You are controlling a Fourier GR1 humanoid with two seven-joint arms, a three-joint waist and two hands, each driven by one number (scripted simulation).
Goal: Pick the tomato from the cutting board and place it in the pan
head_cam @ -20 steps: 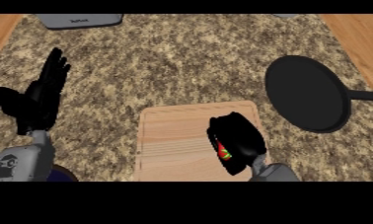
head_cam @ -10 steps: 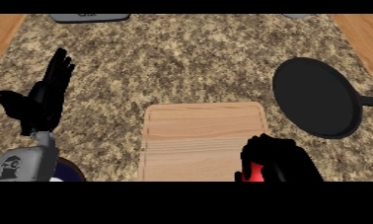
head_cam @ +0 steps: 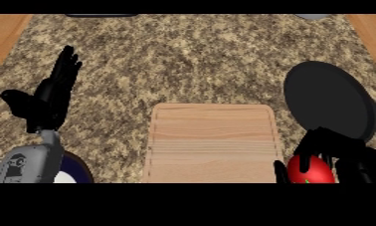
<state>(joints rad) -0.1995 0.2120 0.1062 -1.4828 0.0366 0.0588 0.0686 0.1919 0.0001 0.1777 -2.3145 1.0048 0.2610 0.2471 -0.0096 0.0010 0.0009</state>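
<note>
1. Grasp check: your black right hand (head_cam: 343,156), at the near right corner, is curled round the glossy red round tomato (head_cam: 308,169), fingers draped over its top and far side. Don't relax those fingers until it is over the pan.
2. Tomato look: smooth, shiny, deep red, with a speck of green low down. The fingers hide part of it. It is round and slick, so expect it to roll if you let it go on a slope or a rim.
3. The tomato is off the light rectangular wooden cutting board (head_cam: 211,140), just to the board's right. Its height above the counter can't be told.
4. Your black left hand (head_cam: 47,98) rests at the left edge, open with fingers up. Leave it there.
5. The flat round black pan (head_cam: 327,100) lies just beyond your right hand. Carry the tomato straight forward, clear the near rim, centre it over the pan's middle, lower it close, then open.
6. Speckled brown stone counter (head_cam: 183,56) runs to the far edge. The grey things (head_cam: 99,15) there are cropped and unidentifiable.
</note>
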